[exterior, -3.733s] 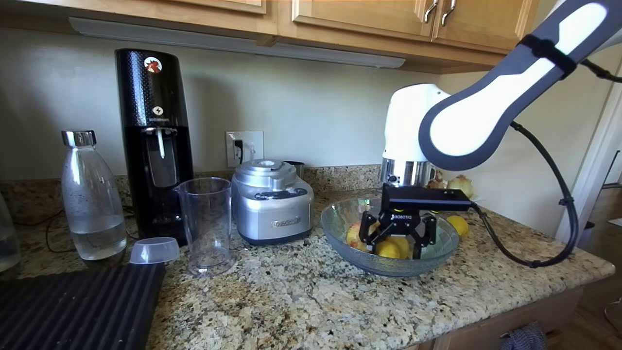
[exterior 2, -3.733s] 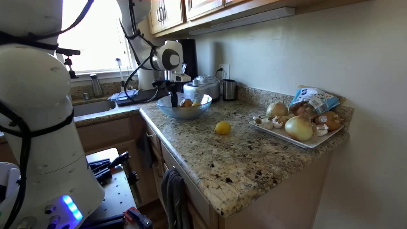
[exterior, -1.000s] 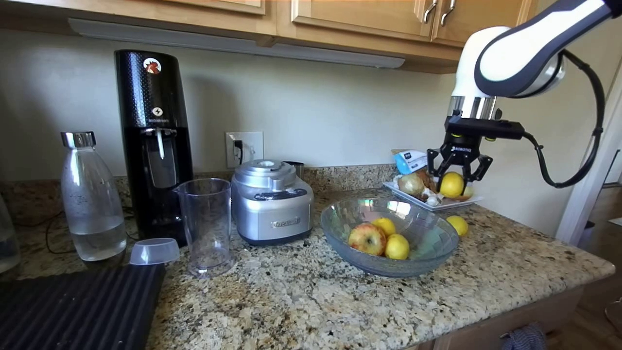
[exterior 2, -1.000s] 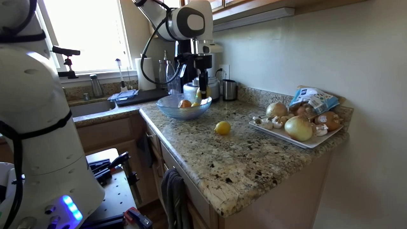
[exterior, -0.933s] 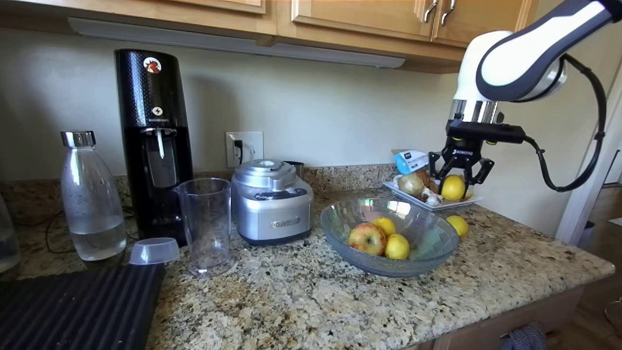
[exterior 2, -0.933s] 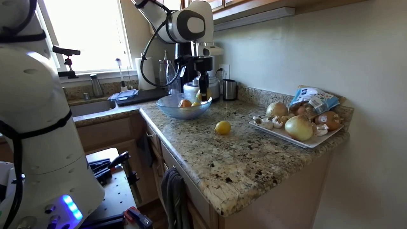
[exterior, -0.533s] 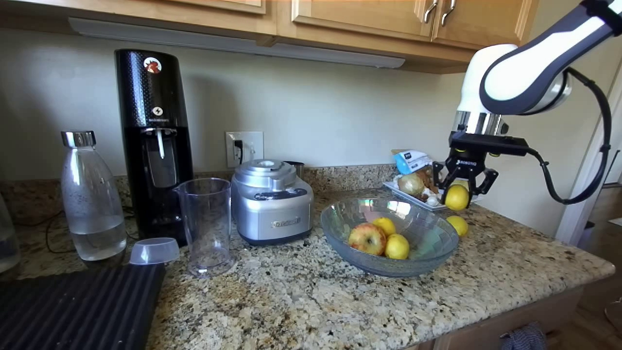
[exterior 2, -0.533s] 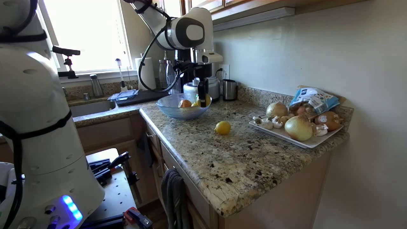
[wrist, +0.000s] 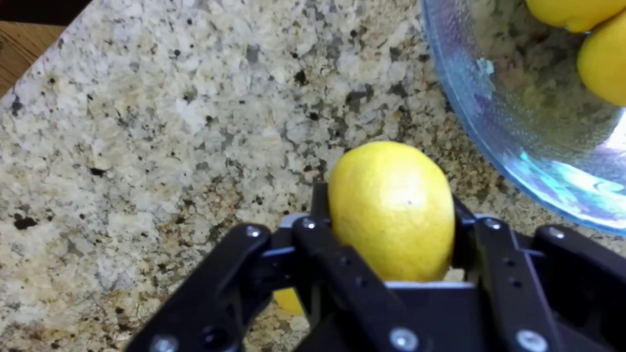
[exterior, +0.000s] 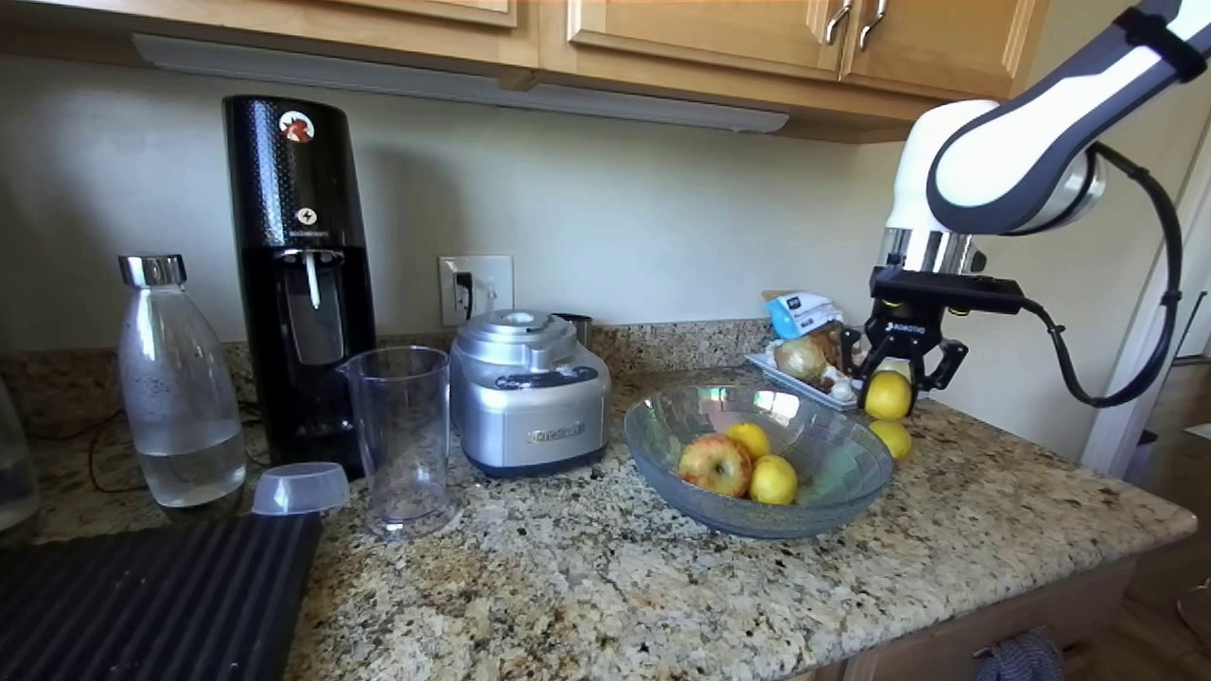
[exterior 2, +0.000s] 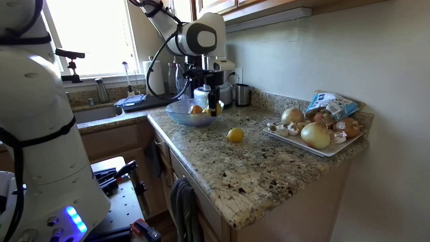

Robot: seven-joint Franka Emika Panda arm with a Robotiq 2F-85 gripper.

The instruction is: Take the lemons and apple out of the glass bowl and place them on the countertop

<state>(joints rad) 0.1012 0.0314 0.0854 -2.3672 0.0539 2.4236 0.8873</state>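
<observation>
Gripper (wrist: pixel 390 208) clasped firmly round the held lemon (exterior: pixel 887 395). From an exterior view most of that fruit is lost to us behind the fingers (exterior 2: pixel 213 107), and we cannot judge how high its underside sits over the countertop (exterior 2: pixel 265 174). In the wrist view only a yellow patch of the loose lemon (exterior 2: pixel 235 135) shows past the gripper, and the frame cuts off the glass bowl (exterior: pixel 833 473) with the fruit in it. An exterior view gives us the bowl entire: apple (exterior: pixel 715 465) and front lemon (exterior: pixel 773 480) in plain sight, rear lemon (exterior: pixel 747 438) partly screened by both. Loose lemon lies on the countertop between the bowl and a white tray (exterior 2: pixel 331 150), the latter at the back corner by the end edge, loaded with onions (exterior 2: pixel 315 135), garlic (exterior 2: pixel 281 130) and a blue bag (exterior 2: pixel 336 106). Near the bowl, toward the backsplash (exterior: pixel 662 345), we note the steel food processor (exterior: pixel 530 407), then a clear beaker (exterior: pixel 397 445) and a black soda machine (exterior: pixel 298 189) past it; the ribbed mat (exterior: pixel 161 596) runs out of frame. Nearest obstacles to the gripper: bowl rim to one side, loose lemon to the other, the held lemon between them and apart from both. Jaws stand only as wide as that lemon, with contact on its two opposite sides.
</observation>
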